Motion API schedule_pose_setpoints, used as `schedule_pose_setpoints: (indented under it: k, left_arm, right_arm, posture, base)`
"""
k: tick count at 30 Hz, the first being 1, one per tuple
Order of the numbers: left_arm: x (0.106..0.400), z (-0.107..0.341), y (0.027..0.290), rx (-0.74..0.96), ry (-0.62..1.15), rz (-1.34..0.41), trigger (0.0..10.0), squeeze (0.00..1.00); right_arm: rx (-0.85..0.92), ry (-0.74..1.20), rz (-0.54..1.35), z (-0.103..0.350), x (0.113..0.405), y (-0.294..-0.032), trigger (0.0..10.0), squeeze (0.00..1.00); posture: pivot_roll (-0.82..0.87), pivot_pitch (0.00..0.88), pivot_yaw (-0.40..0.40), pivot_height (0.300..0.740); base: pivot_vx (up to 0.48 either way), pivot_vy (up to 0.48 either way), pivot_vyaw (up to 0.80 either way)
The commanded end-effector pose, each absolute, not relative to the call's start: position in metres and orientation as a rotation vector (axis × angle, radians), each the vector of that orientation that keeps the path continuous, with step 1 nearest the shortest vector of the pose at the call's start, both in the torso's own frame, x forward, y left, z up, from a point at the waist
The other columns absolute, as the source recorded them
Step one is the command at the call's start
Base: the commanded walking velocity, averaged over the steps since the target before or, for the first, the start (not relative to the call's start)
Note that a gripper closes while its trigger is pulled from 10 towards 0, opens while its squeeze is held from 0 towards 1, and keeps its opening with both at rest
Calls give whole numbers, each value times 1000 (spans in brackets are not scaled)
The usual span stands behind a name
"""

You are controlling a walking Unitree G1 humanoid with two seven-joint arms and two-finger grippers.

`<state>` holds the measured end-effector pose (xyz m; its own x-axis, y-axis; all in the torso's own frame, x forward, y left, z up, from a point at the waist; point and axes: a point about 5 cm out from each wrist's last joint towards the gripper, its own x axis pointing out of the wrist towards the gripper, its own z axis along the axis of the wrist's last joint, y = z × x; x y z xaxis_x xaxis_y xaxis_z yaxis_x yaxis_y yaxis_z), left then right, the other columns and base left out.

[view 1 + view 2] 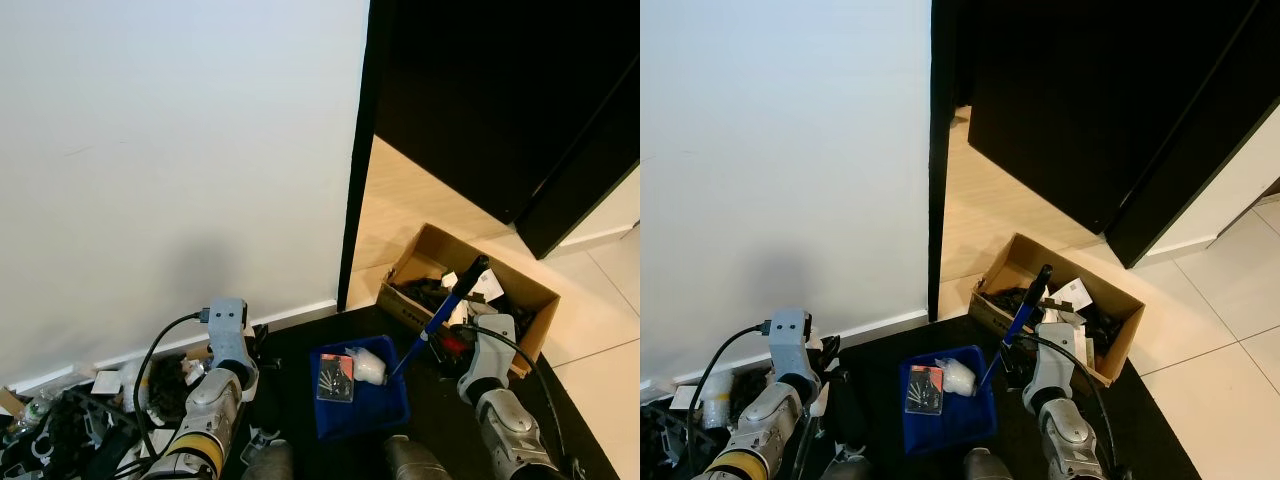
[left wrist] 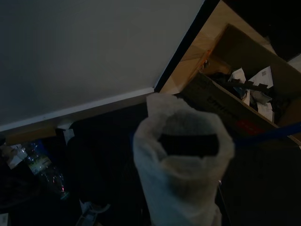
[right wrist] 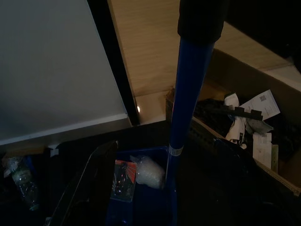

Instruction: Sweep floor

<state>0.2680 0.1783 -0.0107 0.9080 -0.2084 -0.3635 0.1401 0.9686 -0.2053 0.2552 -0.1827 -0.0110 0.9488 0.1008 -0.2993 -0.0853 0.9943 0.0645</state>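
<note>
A blue dustpan (image 1: 362, 402) lies on the dark mat just in front of me, holding a small red-and-black packet (image 1: 336, 377) and a crumpled clear wrapper (image 1: 367, 367). Its blue handle (image 1: 438, 318) with a black cap slants up to the right. My right gripper (image 1: 447, 346) is shut on that handle, which runs up the right wrist view (image 3: 188, 99). My left gripper (image 1: 250, 352) is low on the left by the wall. A white-wrapped handle end (image 2: 181, 155) stands straight before its wrist camera, apparently in its grip; the fingers themselves are hidden.
An open cardboard box (image 1: 533, 291) of papers and dark scraps stands on the edge of the dark mat to the right of a black door frame (image 1: 355, 200). Bottles, wrappers and cables (image 1: 70, 410) pile along the white wall's baseboard on the left. Pale tiles (image 1: 605, 340) lie at far right.
</note>
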Motion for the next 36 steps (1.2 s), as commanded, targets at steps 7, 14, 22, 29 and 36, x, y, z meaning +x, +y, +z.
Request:
schedule_pose_setpoints:
  k: [7,14,22,29,36]
  left_arm:
    - [262,-18,176,-185,428,-178,10000,0]
    - [262,-17,177,-184,427,-177,10000,0]
    - [262,-17,176,-185,426,-178,10000,0]
    - [262,-18,176,-186,425,-177,10000,0]
    - [262,-17,176,-187,425,-177,10000,0]
  right_arm:
    - [58,345,76,-17,250,-187,10000,0]
    - [58,343,75,-17,250,-186,10000,0]
    - [58,343,74,-17,250,-186,10000,0]
    - [57,343,74,-17,250,-186,10000,0]
    - [57,343,74,-17,250,-186,10000,0]
  posture:
    - [23,157,-15,740]
    - [23,159,-14,740]
    - [23,161,-14,740]
    - [24,163,-16,740]
    - [23,164,-16,740]
  base:
    - [0,0,0]
    - [0,0,0]
    - [0,0,0]
    - [0,0,0]
    - [0,0,0]
